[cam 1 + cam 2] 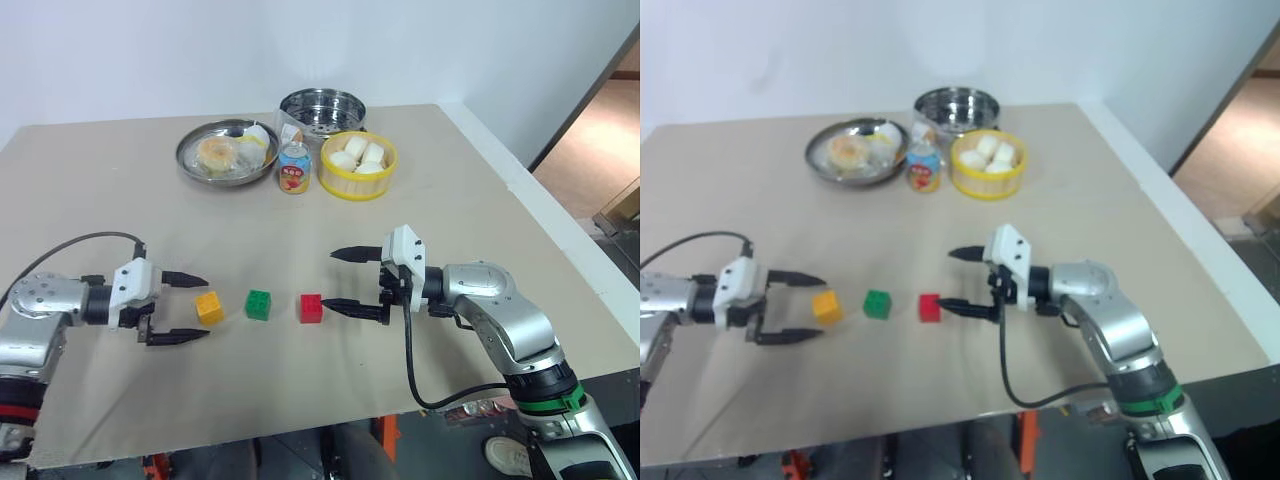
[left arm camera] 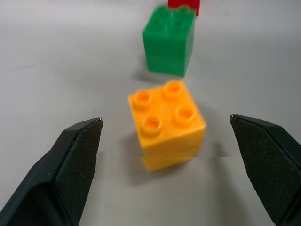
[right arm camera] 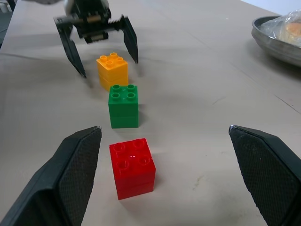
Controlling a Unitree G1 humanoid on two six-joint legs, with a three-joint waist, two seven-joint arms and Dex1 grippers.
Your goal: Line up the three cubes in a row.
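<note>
Your left gripper (image 1: 182, 306) stood released, fingers spread wide, with the orange-yellow cube (image 1: 209, 307) just beyond its tips, touching neither finger and turned slightly askew. Past it sat the green cube (image 1: 258, 304), then the red cube (image 1: 311, 308), whose top edge the left wrist view cut off. Your right gripper (image 1: 345, 282) was also open and empty, the red cube just off its tips. The row's long axis ran straight from one gripper to the other, studs facing up.
</note>
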